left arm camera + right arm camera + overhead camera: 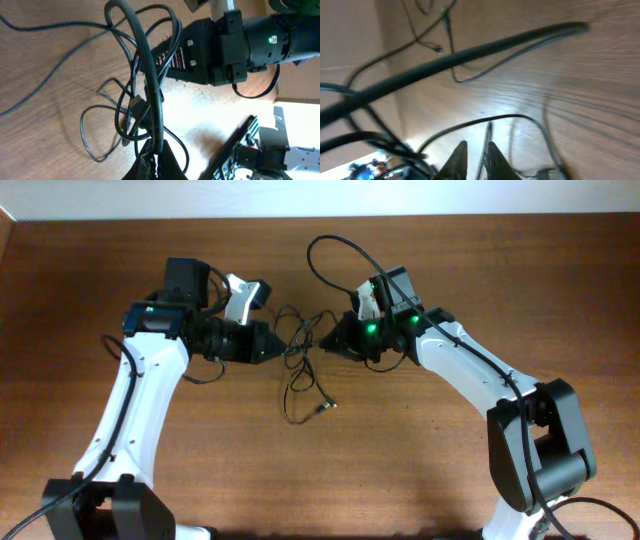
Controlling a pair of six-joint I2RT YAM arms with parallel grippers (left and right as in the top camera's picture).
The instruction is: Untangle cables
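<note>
My left gripper (152, 152) is pressed shut on the cables (150, 85). One cord runs straight up out of its fingertips into a knot of loops just beyond. My right gripper (477, 152) faces it from the other side of that knot, its fingers (459, 156) nearly together with a thin strand lying in the narrow slit between them. The two tips stand near each other at mid-table, and the tangle between them leaves little room there. A slack tail drops from the tangle toward my bases and ends in a plug (326, 406), which lies alone with open table (420, 470) on every side. Farther off, one loop arcs past my right wrist toward the far edge and stops short of it. Broad open wood runs out to the left and right edges.
</note>
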